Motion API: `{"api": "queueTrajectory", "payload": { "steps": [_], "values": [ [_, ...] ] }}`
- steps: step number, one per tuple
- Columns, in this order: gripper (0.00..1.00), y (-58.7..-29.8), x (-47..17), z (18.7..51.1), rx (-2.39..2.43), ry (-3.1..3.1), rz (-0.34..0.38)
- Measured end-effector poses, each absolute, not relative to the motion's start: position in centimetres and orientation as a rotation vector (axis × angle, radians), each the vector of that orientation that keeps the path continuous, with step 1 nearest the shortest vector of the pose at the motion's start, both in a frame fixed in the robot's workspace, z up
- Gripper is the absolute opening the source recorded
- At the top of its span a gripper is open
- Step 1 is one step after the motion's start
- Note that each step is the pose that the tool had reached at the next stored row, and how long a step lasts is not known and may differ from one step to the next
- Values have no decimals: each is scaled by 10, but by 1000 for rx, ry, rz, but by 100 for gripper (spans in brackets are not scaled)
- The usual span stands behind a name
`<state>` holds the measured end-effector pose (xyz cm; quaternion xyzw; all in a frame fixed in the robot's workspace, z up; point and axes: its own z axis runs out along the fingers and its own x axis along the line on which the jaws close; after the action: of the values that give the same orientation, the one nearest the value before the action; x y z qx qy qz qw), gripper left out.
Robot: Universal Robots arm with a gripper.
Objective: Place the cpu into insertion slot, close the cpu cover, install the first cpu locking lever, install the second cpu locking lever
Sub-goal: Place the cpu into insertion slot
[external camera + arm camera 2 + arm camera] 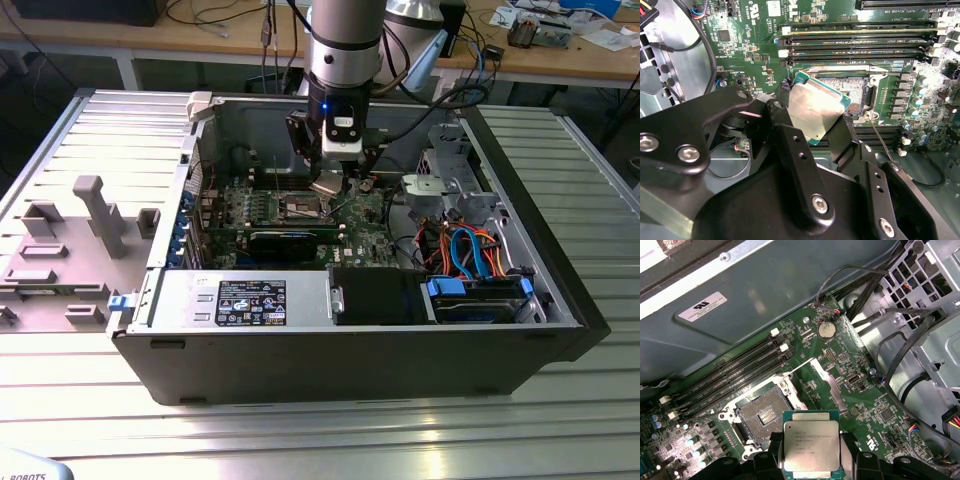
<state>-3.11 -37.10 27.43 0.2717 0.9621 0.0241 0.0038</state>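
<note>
Cpu (811,447) sits clamped between the fingers (790,140) of the gripper (335,178), which are drawn in narrow against two opposite edges of the chip, its silvery top showing. It hangs above the green board (860,405) and is not yet in the slot (762,415). In the exterior view the chip looks tilted. The slot lies just below it and a little toward the exterior view's left, near but apart. The slot's dark centre is bare, and the cover (829,382) stands swung open along one side of it, so I judge that nothing blocks the way down. Both are square, and in both wrist views the chip's edges look turned somewhat against the slot's. Memory slots (855,42) run close along another side of the slot. The open case (350,360) rests on a ribbed metal surface (300,440). Cables (470,250) are bundled at the exterior view's right, well apart from the slot.
</note>
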Motion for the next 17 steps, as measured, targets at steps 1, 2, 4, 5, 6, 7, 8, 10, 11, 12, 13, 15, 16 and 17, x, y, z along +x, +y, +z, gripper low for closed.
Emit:
{"api": "queueTrajectory", "payload": {
  "steps": [1, 2, 4, 5, 6, 7, 8, 10, 11, 12, 13, 15, 16, 17],
  "values": [
    [54, -371, -31, 274, 853, 3015, 76],
    [54, -371, -31, 274, 854, 3014, 76],
    [54, -371, -31, 274, 857, 3014, 76],
    [54, -371, -31, 274, 857, 3013, 76],
    [54, -371, -31, 273, 860, 3013, 75],
    [54, -371, -31, 272, 861, 3012, 75],
    [54, -371, -31, 272, 862, 3012, 75],
    [54, -371, -31, 272, 863, 3011, 75],
    [54, -371, -31, 272, 864, 3011, 75],
    [54, -371, -31, 272, 865, 3011, 75],
    [54, -371, -31, 272, 866, 3011, 75],
    [54, -371, -31, 272, 867, 3010, 75],
    [54, -371, -31, 272, 868, 3010, 75],
    [54, -371, -31, 272, 869, 3010, 75]
  ]
}}
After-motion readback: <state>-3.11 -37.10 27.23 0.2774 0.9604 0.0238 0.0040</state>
